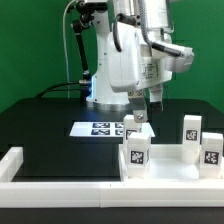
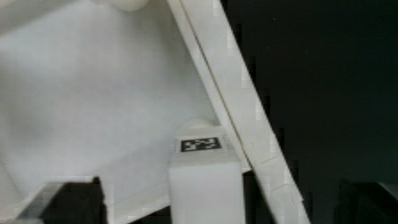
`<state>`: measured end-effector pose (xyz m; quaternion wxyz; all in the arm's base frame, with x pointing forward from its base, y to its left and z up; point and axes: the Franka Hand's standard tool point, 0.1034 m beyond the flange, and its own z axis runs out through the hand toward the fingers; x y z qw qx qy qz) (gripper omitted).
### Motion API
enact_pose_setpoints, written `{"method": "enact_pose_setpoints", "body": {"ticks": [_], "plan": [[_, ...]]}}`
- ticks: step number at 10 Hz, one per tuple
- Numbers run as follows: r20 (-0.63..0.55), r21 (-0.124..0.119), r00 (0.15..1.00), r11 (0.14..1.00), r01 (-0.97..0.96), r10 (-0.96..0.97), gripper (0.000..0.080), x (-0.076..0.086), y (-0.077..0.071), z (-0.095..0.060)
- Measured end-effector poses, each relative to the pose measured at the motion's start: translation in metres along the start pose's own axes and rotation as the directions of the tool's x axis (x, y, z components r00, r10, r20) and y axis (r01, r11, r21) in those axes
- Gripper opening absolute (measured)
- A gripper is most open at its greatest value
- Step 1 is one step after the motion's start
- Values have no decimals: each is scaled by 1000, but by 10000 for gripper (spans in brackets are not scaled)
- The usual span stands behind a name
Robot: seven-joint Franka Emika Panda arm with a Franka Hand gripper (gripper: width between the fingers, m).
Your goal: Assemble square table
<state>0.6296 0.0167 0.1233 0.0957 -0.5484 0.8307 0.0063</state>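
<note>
Four short white legs stand upright before you on the square panel (image 1: 160, 160), which lies flat against the white border bar (image 1: 110, 190) running along the near edge of the black surface (image 1: 45, 125). Two legs stand at the panel's end toward the exterior view's left; the other two, leg three (image 1: 191, 127) and leg four (image 1: 211, 150), stand close together at the panel's other end, by the surface's edge on the exterior view's right. A short arm of the border bar closes the near corner at the exterior view's left, so that side is fenced. Behind the panel the surface lies open and dark up to the marker board (image 1: 100, 128), which rests flat nearer the robot's base.

Your tool (image 1: 139, 118) hangs directly over the first leg with its fingers spread wide, pinching nothing. You can see a dark fingertip (image 2: 71, 200) at each side of the leg's top in the wrist view, with a gap between them; neither finger touches it.

Each leg's long axis runs straight up from the panel, tagged faces toward the exterior camera. In the wrist view the panel's raised rim (image 2: 222, 80) runs as a long slanted line past the leg.
</note>
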Motion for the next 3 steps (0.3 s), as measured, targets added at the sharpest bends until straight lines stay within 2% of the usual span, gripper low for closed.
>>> {"method": "enact_pose_setpoints", "body": {"ticks": [3], "plan": [[-2, -2, 1000, 1000, 0, 0, 649, 0, 0, 1]]}}
